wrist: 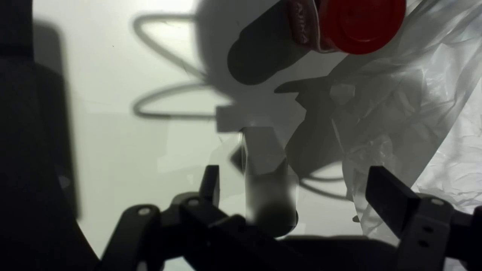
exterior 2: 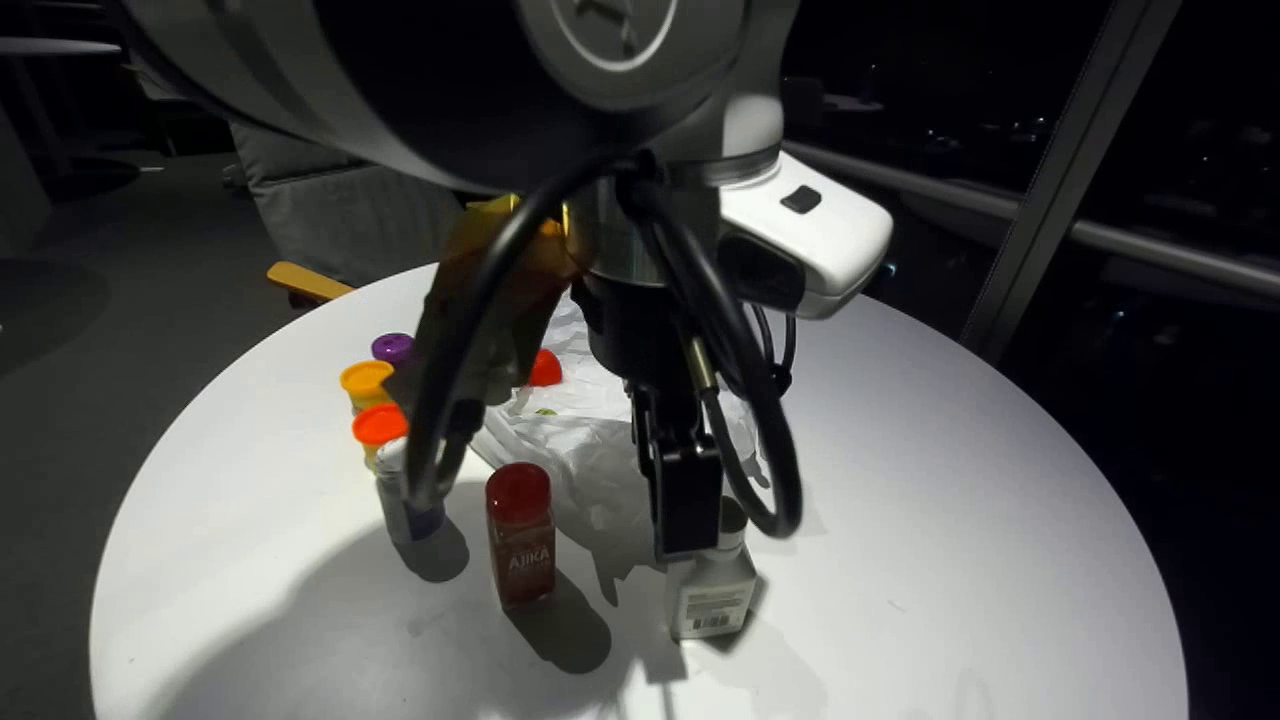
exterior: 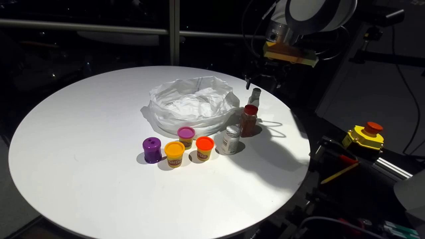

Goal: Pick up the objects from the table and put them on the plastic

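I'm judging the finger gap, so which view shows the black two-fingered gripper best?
The wrist view: the black two-fingered gripper shows up close, both fingers visible and spread apart. In both exterior views, only one finger stands out clearly.

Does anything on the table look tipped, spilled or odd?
Nothing looks tipped or spilled. Only the wrinkled, whitish, glossy plastic film looks slightly odd: rather than lying flat, its crumpled rim stands up, close behind the yellow jar with the magenta lid in an exterior view.
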Motion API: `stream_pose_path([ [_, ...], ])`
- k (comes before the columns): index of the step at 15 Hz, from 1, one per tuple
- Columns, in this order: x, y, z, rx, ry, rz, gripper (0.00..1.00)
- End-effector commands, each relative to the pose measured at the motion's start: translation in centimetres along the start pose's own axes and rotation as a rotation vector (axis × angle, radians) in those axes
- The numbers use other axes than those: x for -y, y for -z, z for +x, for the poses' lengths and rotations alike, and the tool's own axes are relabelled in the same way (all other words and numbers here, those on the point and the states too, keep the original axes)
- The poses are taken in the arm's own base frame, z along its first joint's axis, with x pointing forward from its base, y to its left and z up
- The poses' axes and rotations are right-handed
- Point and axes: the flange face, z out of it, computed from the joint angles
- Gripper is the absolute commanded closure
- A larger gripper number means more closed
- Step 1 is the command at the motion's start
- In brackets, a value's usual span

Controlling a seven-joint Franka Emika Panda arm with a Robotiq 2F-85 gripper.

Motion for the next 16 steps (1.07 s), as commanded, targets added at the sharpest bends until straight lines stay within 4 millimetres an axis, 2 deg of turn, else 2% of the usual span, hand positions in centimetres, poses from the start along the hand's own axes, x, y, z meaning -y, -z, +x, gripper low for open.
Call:
stream_pose_path([
  [1,0.5,-1.3,1.1,-0.061,-0.019,-0.006,0.0],
  [7,0.8,-2.5,2.0,-0.109,-0.021,-0.013,0.02],
  [8,0.9,-2.7,2.0,-0.108,-0.018,-0.015,0.26],
  [9,1.0,-2.8,2.1,-0.113,-0.014,-0.02,0.26],
  [10,1.0,-3.0,2.1,-0.116,-0.01,-0.026,0.32],
  [16,-0.1,-3.9,2.5,-0.122,-0.01,-0.061,0.79],
])
